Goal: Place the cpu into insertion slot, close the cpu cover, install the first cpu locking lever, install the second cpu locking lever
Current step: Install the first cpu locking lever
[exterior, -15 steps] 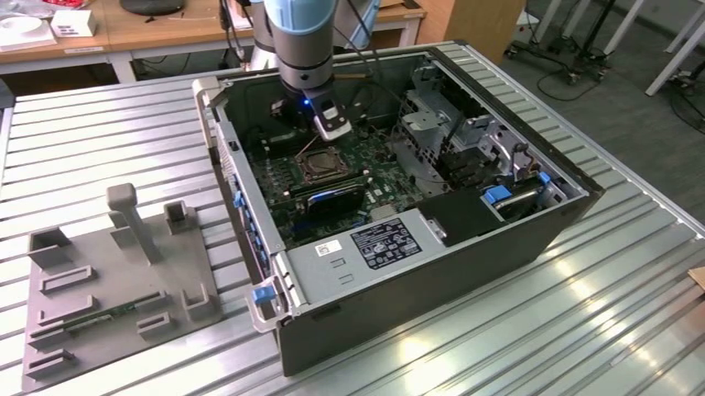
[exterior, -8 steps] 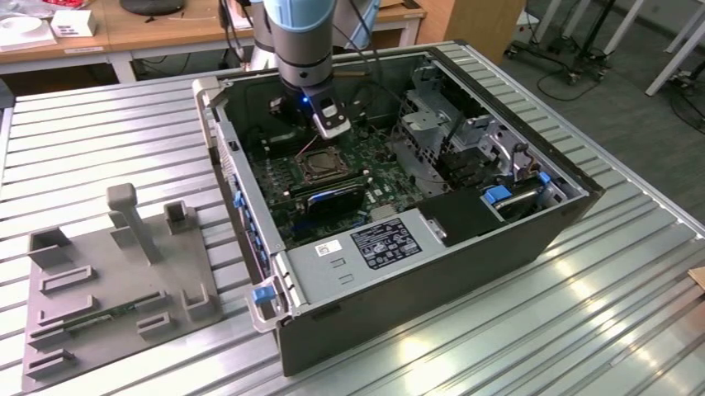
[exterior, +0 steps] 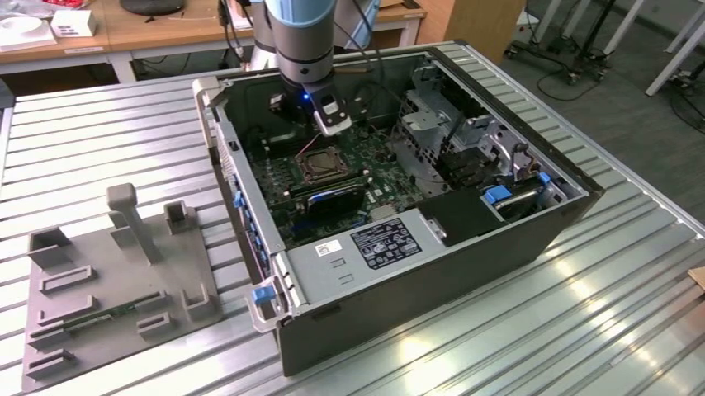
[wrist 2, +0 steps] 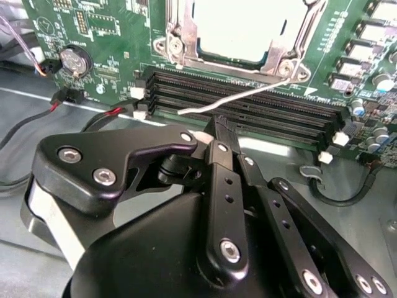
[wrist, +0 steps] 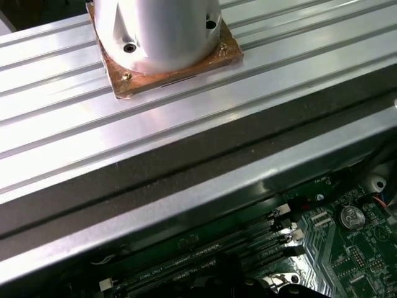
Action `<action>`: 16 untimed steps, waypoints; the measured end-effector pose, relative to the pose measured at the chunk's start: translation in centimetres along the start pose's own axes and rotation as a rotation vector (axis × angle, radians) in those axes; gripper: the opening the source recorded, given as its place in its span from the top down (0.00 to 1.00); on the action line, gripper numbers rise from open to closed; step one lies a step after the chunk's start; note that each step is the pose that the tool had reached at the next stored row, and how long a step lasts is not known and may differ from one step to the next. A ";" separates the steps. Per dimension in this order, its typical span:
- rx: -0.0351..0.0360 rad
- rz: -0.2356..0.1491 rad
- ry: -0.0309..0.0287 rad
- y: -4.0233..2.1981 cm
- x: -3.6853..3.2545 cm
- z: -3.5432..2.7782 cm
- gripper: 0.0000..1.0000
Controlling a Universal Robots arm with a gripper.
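We hold our gripper (wrist 2: pixel 218 127), fingers drawn together and empty, at the free tip of the locking lever (wrist 2: pixel 239 97) slanting from the insertion slot (wrist 2: pixel 239 34).

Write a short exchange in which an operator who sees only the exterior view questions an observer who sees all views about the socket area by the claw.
Operator: I can't judge the socket from here. Is the cpu in?
Observer: In the second wrist view, the cpu sits in the insertion slot, with the cpu cover framing it.
Operator: And the levers?
Observer: One thin locking lever sticks out unlatched across the black memory slots, just beyond the claw.
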State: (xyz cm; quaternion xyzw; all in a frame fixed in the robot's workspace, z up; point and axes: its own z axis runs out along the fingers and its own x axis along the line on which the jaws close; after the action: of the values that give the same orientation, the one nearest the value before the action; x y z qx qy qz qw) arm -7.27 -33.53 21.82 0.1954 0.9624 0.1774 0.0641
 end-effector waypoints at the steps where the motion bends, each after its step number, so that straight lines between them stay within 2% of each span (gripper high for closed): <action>1: 0.0000 0.000 0.0000 -0.10 -0.05 -0.05 0.90; 13: -0.0007 0.000 0.0002 -0.78 -0.38 -0.40 0.90; 16: -0.0078 0.001 0.0021 -0.79 -0.38 -0.38 0.90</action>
State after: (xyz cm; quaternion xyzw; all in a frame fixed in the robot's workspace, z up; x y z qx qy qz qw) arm -7.27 -34.49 21.90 0.1956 0.9616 0.1814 0.0637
